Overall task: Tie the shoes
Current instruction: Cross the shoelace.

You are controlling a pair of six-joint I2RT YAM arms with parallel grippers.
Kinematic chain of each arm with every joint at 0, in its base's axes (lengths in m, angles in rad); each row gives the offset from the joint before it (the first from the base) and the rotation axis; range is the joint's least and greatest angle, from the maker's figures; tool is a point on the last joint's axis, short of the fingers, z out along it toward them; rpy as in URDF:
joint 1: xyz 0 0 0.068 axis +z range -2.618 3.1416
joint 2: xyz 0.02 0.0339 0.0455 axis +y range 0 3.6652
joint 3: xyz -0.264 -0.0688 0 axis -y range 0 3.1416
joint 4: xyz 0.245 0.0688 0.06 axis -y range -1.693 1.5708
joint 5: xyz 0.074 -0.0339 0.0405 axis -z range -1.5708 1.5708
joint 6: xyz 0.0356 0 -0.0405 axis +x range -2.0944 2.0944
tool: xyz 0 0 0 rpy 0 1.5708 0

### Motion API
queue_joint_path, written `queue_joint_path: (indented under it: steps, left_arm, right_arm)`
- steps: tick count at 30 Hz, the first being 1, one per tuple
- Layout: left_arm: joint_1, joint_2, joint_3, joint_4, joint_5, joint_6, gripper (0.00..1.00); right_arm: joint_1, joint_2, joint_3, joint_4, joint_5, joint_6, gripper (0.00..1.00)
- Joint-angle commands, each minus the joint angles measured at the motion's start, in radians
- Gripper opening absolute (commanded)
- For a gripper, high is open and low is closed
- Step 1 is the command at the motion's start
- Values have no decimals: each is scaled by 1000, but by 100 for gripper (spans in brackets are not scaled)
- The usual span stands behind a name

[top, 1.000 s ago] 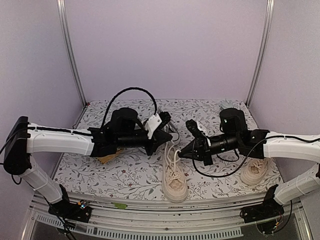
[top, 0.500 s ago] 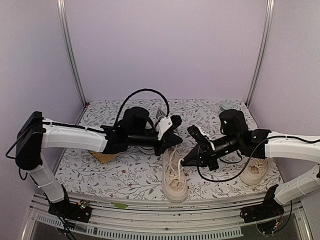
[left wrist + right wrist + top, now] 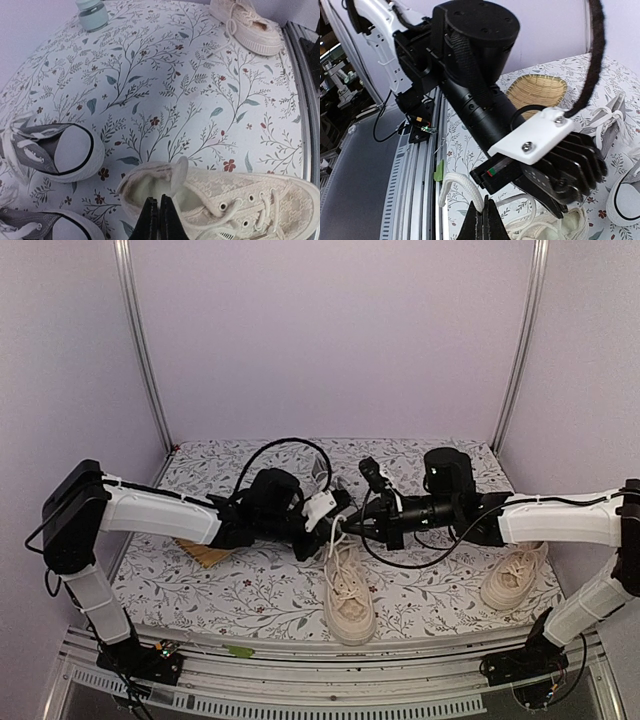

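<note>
One cream shoe (image 3: 350,595) lies at the middle of the desk (image 3: 250,590), by its front edge, its twin (image 3: 512,580) near the front right corner, the grey pair (image 3: 55,150) behind its heel. Above the heel the right hand (image 3: 481,220) is pinching a lace (image 3: 454,186). The left hand (image 3: 159,220) is closed, whether on anything I cannot tell.

This looks like a robot lab, not a home. Two robot arms (image 3: 150,515) are bolted to a metal rail (image 3: 330,685) at the edge of the counter (image 3: 270,590). Plain purple walls (image 3: 330,330) and metal poles (image 3: 140,350) box it in. Black wires (image 3: 290,445) hang loose.
</note>
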Motion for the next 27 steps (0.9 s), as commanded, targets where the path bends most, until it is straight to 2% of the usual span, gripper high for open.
queue_joint_path:
  steps: [1,6,17,18,20,22,27]
  left_arm:
    - [60,-55,-80,2,-8,-47,0]
    - [90,-66,-159,59,14,-79,0]
    - [118,-47,-232,157,110,-140,0]
    - [121,-49,-243,171,133,-150,3]
    - [125,-49,-259,193,177,-168,24]
    - [126,-45,-261,192,212,-192,39]
    - [131,-55,-291,285,268,-286,59]
  right_arm:
    - [-4,63,45,130,143,99,1]
    - [-4,118,63,184,226,134,1]
    - [-7,229,121,136,398,175,1]
    - [-10,234,123,135,404,181,1]
    - [-16,244,132,129,414,189,1]
    - [-22,253,139,125,418,199,1]
    - [-30,281,166,117,414,205,1]
